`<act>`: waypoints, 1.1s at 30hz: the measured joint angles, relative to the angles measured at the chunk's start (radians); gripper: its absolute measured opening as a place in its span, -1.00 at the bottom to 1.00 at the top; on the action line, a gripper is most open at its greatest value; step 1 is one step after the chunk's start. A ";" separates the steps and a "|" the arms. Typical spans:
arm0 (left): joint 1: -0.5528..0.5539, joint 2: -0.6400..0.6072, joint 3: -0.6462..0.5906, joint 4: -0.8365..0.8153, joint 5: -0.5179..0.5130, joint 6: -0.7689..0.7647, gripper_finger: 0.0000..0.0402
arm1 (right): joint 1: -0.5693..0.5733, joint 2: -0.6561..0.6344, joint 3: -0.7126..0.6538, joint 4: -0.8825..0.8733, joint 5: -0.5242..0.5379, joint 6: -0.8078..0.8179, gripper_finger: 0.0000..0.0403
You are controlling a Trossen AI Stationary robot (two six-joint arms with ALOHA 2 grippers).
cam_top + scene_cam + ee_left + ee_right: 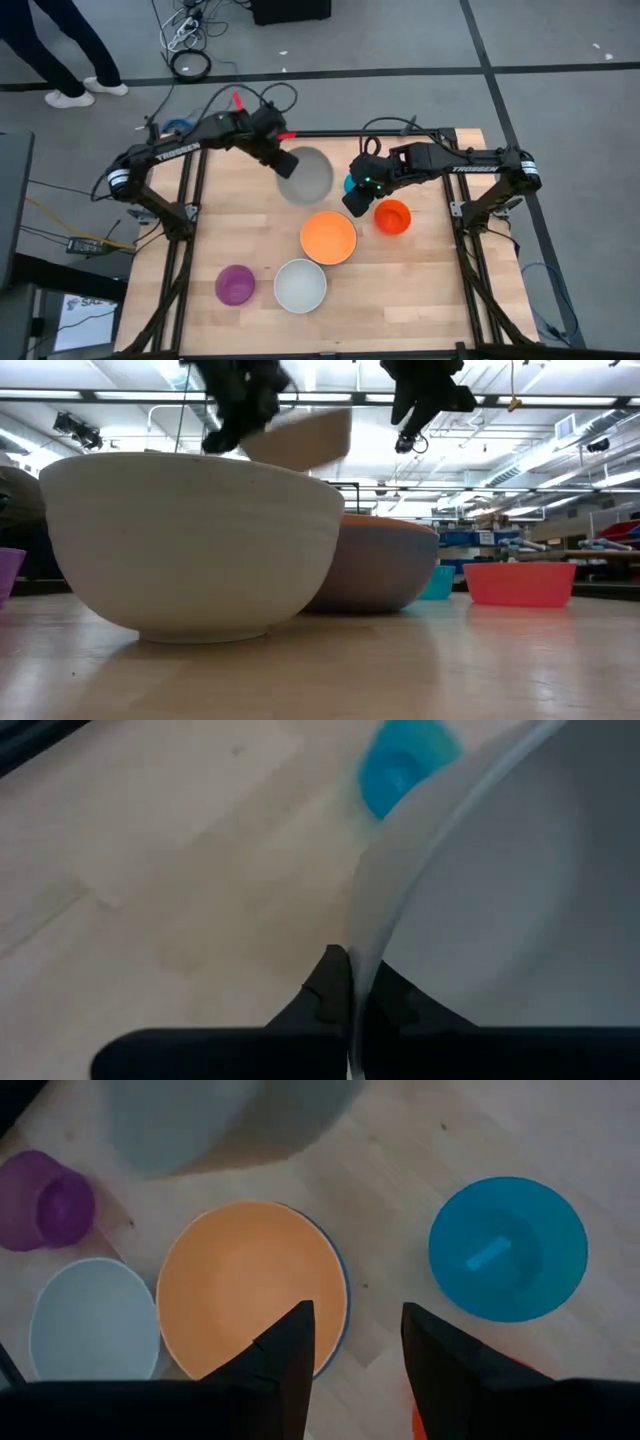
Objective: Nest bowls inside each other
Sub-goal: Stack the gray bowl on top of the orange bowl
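Observation:
My left gripper (284,160) is shut on the grey bowl (308,176), which hangs tilted above the table's far middle (300,438). My right gripper (357,196) hovers open above the table, with nothing between its fingers (355,1342). Under it the small teal bowl (508,1248) stands on its base. The orange bowl (328,238) sits inside the blue bowl (385,572). The red-orange bowl (392,216), the white bowl (300,286) and the purple bowl (235,284) each stand alone on the wood. My left gripper holds the grey bowl by its rim (356,960), with one finger inside the bowl and the other outside against the wall. The fingers slant down onto the rim from the table's left far side. The bowl is lifted clear of the table and tilted.
The wooden table (420,290) has bare boards at its near right and far left. A dark frame (190,200) runs along its sides. A person's legs (70,60) and some cables show on the floor beyond the far left corner.

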 joint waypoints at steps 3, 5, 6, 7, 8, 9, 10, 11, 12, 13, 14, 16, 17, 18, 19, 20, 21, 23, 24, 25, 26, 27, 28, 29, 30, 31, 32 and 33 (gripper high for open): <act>-0.047 -0.001 0.058 -0.085 0.001 -0.002 -0.97 | 0.009 -0.007 0.000 -0.022 0.027 0.003 -0.31; -0.086 -0.001 0.065 -0.102 -0.002 -0.026 -0.97 | 0.029 -0.025 0.000 -0.038 0.082 0.025 -0.31; -0.105 -0.001 0.065 -0.110 -0.003 -0.041 -0.97 | 0.042 -0.040 0.000 -0.040 0.115 0.034 -0.31; -0.123 0.000 0.063 -0.114 -0.003 -0.050 -0.97 | 0.055 -0.057 0.000 -0.042 0.154 0.047 -0.31; -0.142 0.001 0.058 -0.108 -0.007 -0.057 -0.97 | 0.070 -0.077 0.000 -0.047 0.194 0.063 -0.31; -0.160 0.006 0.052 -0.095 -0.013 -0.070 -0.97 | 0.084 -0.097 0.000 -0.054 0.234 0.082 -0.31; -0.173 0.013 0.047 -0.085 -0.018 -0.077 -0.97 | 0.096 -0.119 0.000 -0.063 0.275 0.102 -0.31; -0.185 0.023 0.039 -0.081 -0.021 -0.084 -0.97 | 0.107 -0.139 0.000 -0.071 0.310 0.123 -0.31; -0.197 0.035 0.030 -0.076 -0.021 -0.096 -0.97 | 0.116 -0.160 0.000 -0.082 0.339 0.144 -0.31; -0.208 0.047 0.022 -0.061 -0.020 -0.103 -0.97 | 0.124 -0.181 0.000 -0.096 0.361 0.166 -0.31; -0.217 0.061 0.017 -0.037 -0.018 -0.110 -0.97 | 0.129 -0.200 0.000 -0.111 0.377 0.183 -0.31; -0.234 0.094 0.015 -0.002 -0.005 -0.129 -0.97 | 0.132 -0.232 0.000 -0.134 0.394 0.209 -0.31; -0.240 0.111 0.014 0.007 0.003 -0.136 -0.97 | 0.132 -0.246 0.000 -0.145 0.397 0.218 -0.31; -0.245 0.131 0.014 0.017 0.016 -0.149 -0.96 | 0.132 -0.256 0.000 -0.153 0.397 0.223 -0.31; -0.246 0.147 0.014 0.032 0.038 -0.166 -0.92 | 0.131 -0.266 0.000 -0.160 0.397 0.228 -0.31; -0.245 0.162 0.014 0.047 0.062 -0.180 -0.86 | 0.130 -0.272 0.000 -0.165 0.397 0.230 -0.31; -0.245 0.172 0.014 0.054 0.090 -0.185 -0.79 | 0.130 -0.277 0.000 -0.167 0.397 0.231 -0.31; -0.245 0.182 0.014 0.059 0.121 -0.202 -0.64 | 0.130 -0.280 0.000 -0.168 0.397 0.230 -0.31; -0.245 0.186 0.014 0.062 0.130 -0.205 -0.56 | 0.130 -0.280 0.000 -0.168 0.397 0.230 -0.31; -0.245 0.188 0.014 0.063 0.133 -0.207 -0.49 | 0.130 -0.277 0.000 -0.168 0.397 0.230 -0.31; -0.246 0.190 0.014 0.060 0.133 -0.209 -0.43 | 0.130 -0.276 0.000 -0.168 0.397 0.228 -0.31; -0.246 0.192 0.014 0.058 0.134 -0.209 -0.37 | 0.130 -0.273 0.000 -0.168 0.396 0.225 -0.31; -0.246 0.192 0.014 0.059 0.135 -0.210 -0.32 | 0.130 -0.267 0.000 -0.166 0.395 0.223 -0.31; -0.245 0.192 0.014 0.062 0.135 -0.210 -0.28 | 0.130 -0.262 0.000 -0.167 0.393 0.222 -0.31; -0.245 0.192 0.014 0.063 0.137 -0.210 -0.25 | 0.130 -0.258 -0.001 -0.170 0.390 0.222 -0.31; -0.245 0.192 0.014 0.062 0.139 -0.211 -0.22 | 0.130 -0.251 -0.002 -0.174 0.388 0.221 -0.31; -0.245 0.192 0.014 0.062 0.142 -0.210 -0.20 | 0.130 -0.244 -0.002 -0.174 0.389 0.218 -0.31; -0.245 0.192 0.014 0.062 0.145 -0.211 -0.19 | 0.130 -0.242 -0.002 -0.174 0.385 0.208 -0.31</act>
